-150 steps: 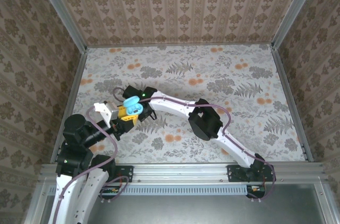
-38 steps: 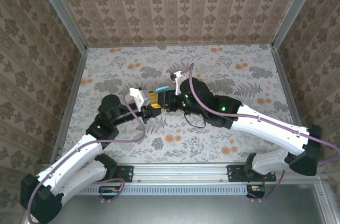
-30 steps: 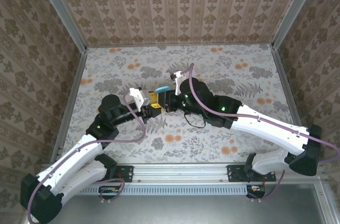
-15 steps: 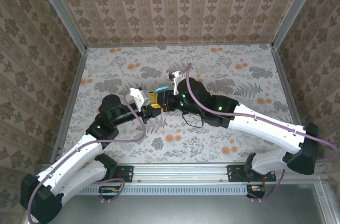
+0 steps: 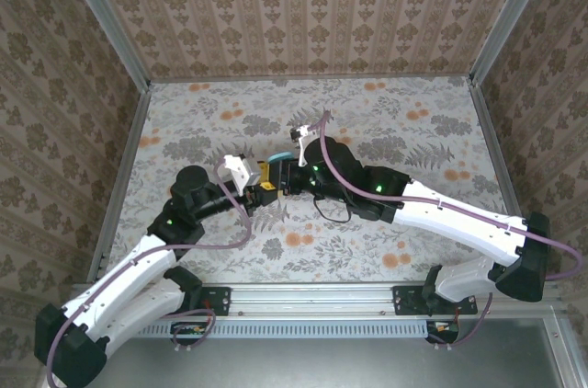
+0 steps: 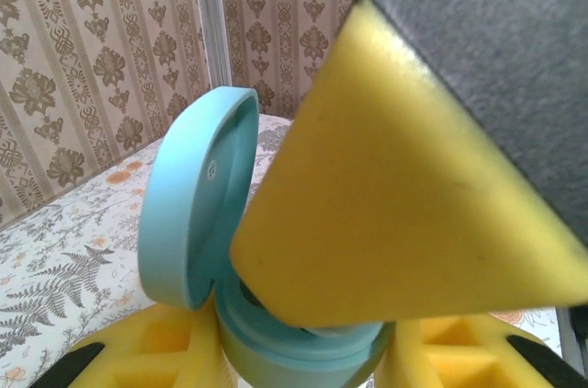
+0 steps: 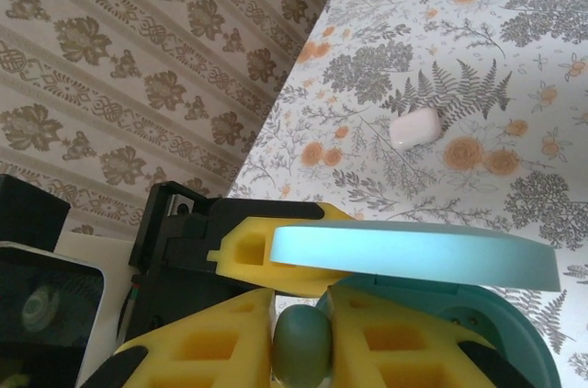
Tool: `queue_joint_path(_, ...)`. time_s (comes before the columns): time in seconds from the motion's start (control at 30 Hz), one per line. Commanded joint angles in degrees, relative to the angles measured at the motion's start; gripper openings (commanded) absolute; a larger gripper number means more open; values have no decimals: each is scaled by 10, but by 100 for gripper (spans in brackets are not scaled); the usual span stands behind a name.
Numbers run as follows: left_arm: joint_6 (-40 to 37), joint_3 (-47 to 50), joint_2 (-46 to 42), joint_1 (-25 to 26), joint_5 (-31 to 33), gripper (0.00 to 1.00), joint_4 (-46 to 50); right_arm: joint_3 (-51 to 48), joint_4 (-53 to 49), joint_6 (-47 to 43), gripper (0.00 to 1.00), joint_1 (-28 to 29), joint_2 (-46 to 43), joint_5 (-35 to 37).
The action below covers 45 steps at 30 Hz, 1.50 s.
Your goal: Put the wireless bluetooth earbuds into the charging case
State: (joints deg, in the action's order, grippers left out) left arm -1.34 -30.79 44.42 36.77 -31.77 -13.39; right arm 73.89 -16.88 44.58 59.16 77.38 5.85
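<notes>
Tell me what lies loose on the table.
The small pale pinkish-white case; the teal earbud sits between the right gripper's fingers.

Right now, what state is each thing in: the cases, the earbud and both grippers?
Teal case: lid open, held in the left gripper.
Teal earbud: pinched between the right gripper's fingers, beside the case, not yet seated.
White case: loose on the table.
Left gripper: shut on the case.
Right gripper: shut on the teal earbud.
</notes>
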Motion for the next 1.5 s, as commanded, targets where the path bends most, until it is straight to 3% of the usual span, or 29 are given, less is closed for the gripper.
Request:
queue_joint_path(0.0, -9, -3, -14, 2, -1, 29, -28, -3, -45, 0, 22, 3, -3, 22)
queue_joint_path(0.57, -9, -3, -9, 2, 2, 29, -30, 33, -82, -13, 35, 7, -7, 35)
queue_joint_path(1.2, 1, 6, -3, -1, 2, 29, -35, 40, -162, -28, 37, 6, -90, 77)
queue_joint_path(1.33, 8, 14, -7, -7, 2, 29, -42, 14, -207, -25, 37, -7, -132, 110)
queue_joint_path(1.47, 11, 16, -4, -11, -2, 29, -43, -17, -272, -6, 37, -55, -166, 111)
